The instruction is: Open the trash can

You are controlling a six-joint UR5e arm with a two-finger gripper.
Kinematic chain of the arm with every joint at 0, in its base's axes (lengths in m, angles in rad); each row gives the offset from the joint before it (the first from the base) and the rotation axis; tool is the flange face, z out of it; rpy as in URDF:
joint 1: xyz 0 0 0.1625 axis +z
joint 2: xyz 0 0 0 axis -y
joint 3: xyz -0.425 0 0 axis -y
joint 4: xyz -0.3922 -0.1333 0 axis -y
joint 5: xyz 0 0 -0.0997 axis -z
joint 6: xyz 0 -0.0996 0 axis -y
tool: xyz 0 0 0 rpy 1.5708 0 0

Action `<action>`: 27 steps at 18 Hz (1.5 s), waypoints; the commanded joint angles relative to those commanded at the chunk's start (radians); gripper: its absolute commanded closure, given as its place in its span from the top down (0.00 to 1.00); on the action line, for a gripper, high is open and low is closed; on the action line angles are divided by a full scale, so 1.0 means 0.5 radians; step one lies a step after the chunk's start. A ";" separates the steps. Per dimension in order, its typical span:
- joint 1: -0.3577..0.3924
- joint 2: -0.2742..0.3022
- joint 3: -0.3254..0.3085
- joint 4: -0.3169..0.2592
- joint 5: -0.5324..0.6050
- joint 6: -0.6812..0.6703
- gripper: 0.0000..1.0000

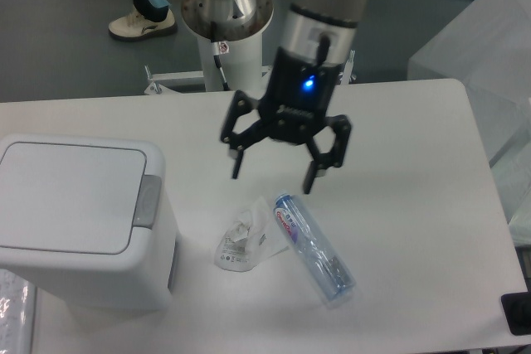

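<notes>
My gripper (272, 181) hangs above the table (398, 172) near the middle, fingers spread wide, nothing between them, blue light lit on the body. One fingertip (236, 173) points down on the left, the other on the right is high above the bottle (314, 248), not touching as far as I can tell. Trash can (79, 221) is at the near left corner of the table, well apart from my gripper, to its left. Lid (70, 196) is flat and closed, grey push tab (148, 201) on the right rim, facing the middle of the table. Bottle is clear plastic, lying on its side, angled from the centre toward the near right. A crumpled white wrapper (243, 240) lies just beside the bottle on its left, between bottle and trash can; edge looks to touch the bottle, can't confirm. My arm base (226, 18) stands beyond the far edge of the table. Someone's shoe (143, 22) is on the floor at far left. A translucent bin (481, 47) sits off the right side of the table.
</notes>
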 joint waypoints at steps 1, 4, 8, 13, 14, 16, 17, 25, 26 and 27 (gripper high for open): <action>-0.015 0.003 -0.025 0.058 -0.003 -0.015 1.00; -0.080 0.003 -0.083 0.147 0.000 -0.150 1.00; -0.114 0.022 -0.178 0.206 0.000 -0.154 1.00; -0.132 0.018 -0.212 0.209 0.009 -0.154 1.00; -0.135 0.018 -0.212 0.209 0.006 -0.154 1.00; -0.135 0.012 -0.212 0.209 0.006 -0.157 1.00; -0.138 0.012 -0.212 0.209 0.006 -0.154 1.00; -0.157 -0.015 -0.215 0.252 0.009 -0.154 1.00; -0.157 -0.018 -0.215 0.252 0.009 -0.154 1.00; -0.157 -0.018 -0.215 0.252 0.012 -0.154 1.00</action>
